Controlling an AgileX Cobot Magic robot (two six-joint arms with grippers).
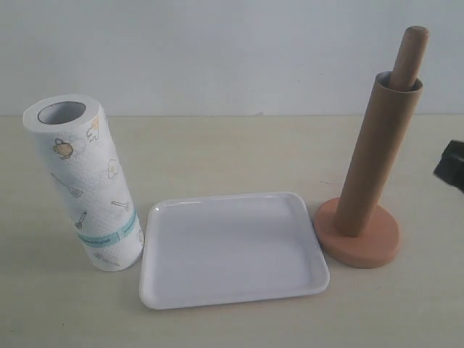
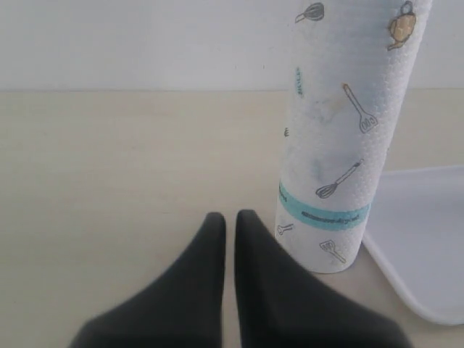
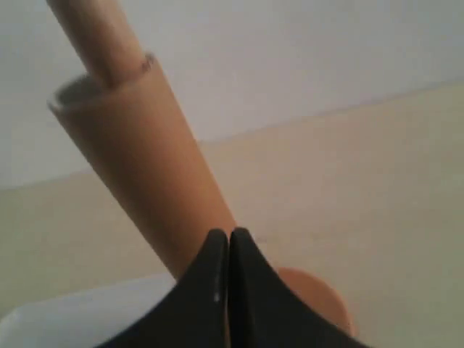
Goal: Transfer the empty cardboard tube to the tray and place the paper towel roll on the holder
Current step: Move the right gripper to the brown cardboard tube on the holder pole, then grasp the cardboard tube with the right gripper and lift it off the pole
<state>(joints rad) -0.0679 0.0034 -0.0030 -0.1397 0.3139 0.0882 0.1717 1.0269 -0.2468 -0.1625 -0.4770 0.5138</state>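
Note:
The brown cardboard tube [image 1: 375, 156] stands slipped over the rod of the wooden holder [image 1: 359, 238], whose rounded top [image 1: 411, 49] pokes out above it. The white tray [image 1: 230, 248] lies in the middle with nothing in it. At the left the paper towel roll [image 1: 85, 181] stands upright beside the tray. My left gripper [image 2: 230, 217] is shut with nothing in it, close to the roll [image 2: 341, 138] and well above the table. My right gripper [image 3: 229, 235] is shut and holds nothing, a short way from the tube [image 3: 145, 163]. Only a dark corner of the right arm [image 1: 451, 165] shows at the exterior view's right edge.
A pale beige tabletop [image 1: 239, 148] runs back to a plain light wall [image 1: 217, 51]. The tray's rim [image 2: 428, 239] shows just past the roll in the left wrist view.

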